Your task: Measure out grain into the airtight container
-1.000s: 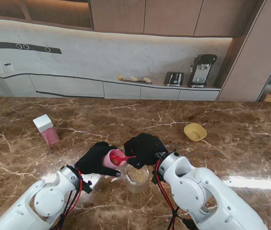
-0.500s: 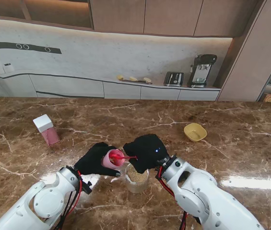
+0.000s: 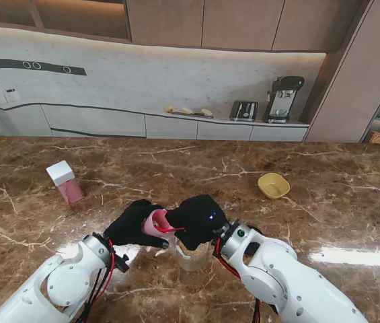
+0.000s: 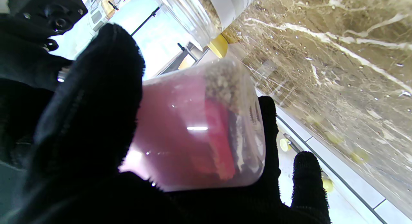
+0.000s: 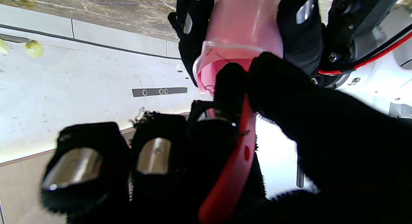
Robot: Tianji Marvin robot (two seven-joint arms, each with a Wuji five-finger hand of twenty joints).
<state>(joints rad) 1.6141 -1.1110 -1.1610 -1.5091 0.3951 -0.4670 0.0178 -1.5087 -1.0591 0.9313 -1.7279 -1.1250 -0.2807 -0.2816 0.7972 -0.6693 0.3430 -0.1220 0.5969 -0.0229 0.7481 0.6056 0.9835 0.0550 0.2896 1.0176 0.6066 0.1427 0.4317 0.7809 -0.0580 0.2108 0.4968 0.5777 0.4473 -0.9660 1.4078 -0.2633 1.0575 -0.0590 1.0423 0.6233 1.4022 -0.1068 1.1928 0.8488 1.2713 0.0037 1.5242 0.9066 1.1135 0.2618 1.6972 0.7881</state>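
two black fabric-gloved hands, left hand (image 3: 134, 223) around translucent pink cup (image 3: 155, 223), right hand (image 3: 199, 220) pinching glossy red scoop (image 5: 231, 172)

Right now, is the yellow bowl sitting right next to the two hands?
No: the yellow bowl sits well off to the right and farther from me, apart from the left hand and right hand.

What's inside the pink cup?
The pink cup holds brown grain and a red scoop. How much grain remains is hidden by the left hand.
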